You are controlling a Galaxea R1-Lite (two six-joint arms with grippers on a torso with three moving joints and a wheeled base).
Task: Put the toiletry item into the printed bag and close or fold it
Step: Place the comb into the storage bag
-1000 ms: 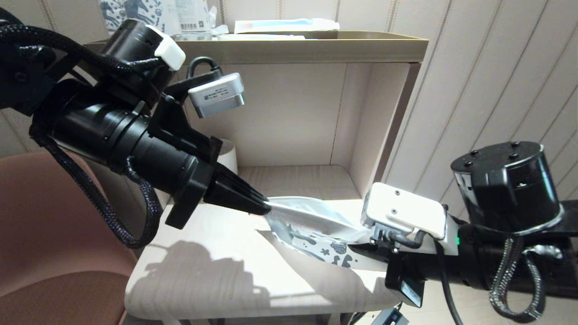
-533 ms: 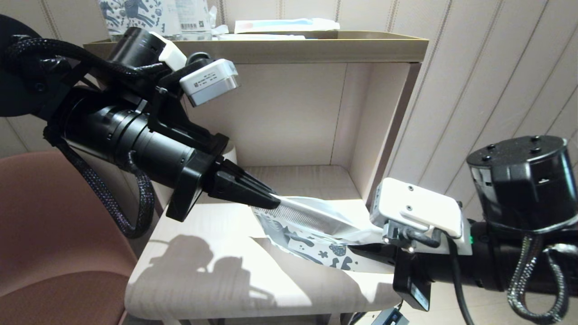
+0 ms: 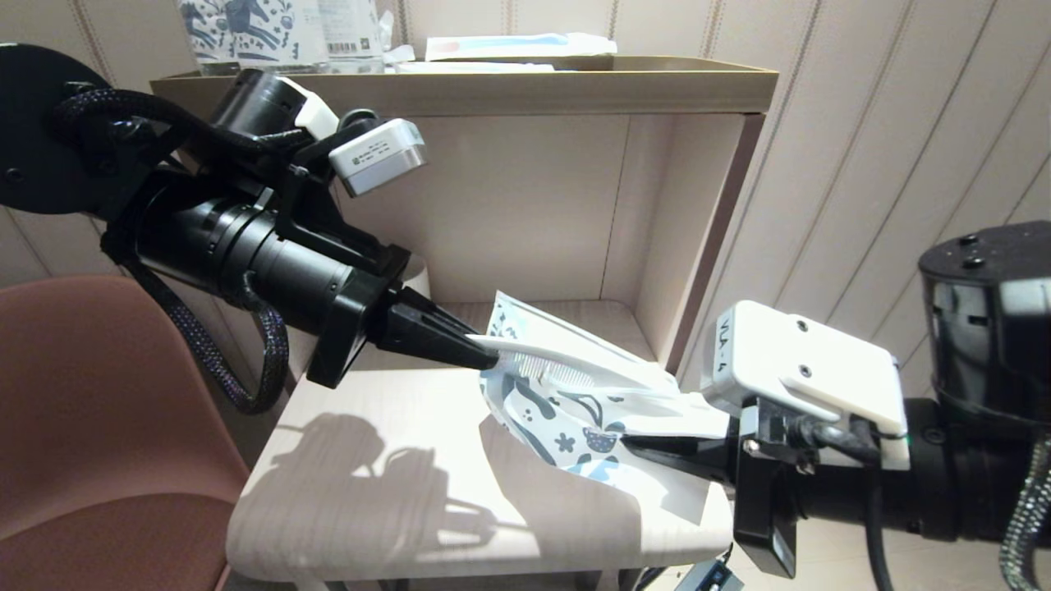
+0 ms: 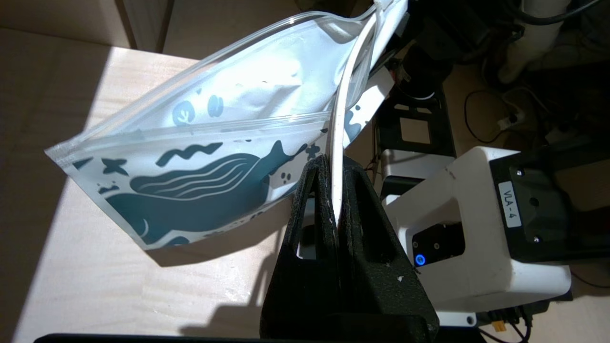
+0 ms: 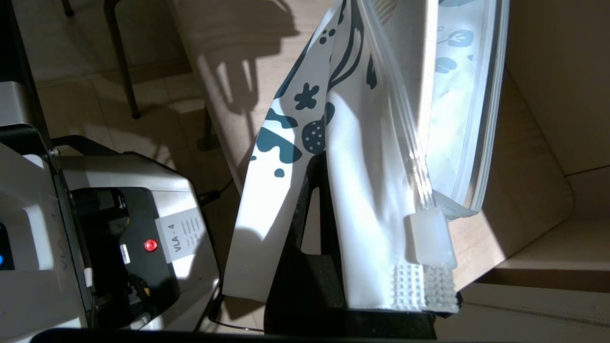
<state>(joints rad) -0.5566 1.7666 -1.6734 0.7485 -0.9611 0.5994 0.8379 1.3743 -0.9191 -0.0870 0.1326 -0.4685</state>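
The printed bag (image 3: 566, 419) hangs above the pale table (image 3: 369, 501), white with dark blue prints, its mouth gaping open. My right gripper (image 3: 632, 446) is shut on the bag's end by the white slider tab (image 5: 429, 237). My left gripper (image 3: 486, 359) is shut on the toiletry item (image 3: 566, 367), a slim off-white strip. In the left wrist view the toiletry item (image 4: 339, 143) runs from my left gripper (image 4: 335, 174) up across the printed bag (image 4: 205, 162) into its open mouth. Its far end is hidden among the bag's folds.
A shelf unit (image 3: 575, 86) stands behind, with an open cubby under it and upright horse-printed packs (image 3: 246, 25) on top. A white mug (image 3: 417, 283) peeks out behind my left arm. A brown chair (image 3: 74, 427) is at the left. The table's front half is bare.
The bag has been raised and turned more upright, its far corner now standing up. My right gripper has drawn back to the right, and my left arm has shifted slightly up.
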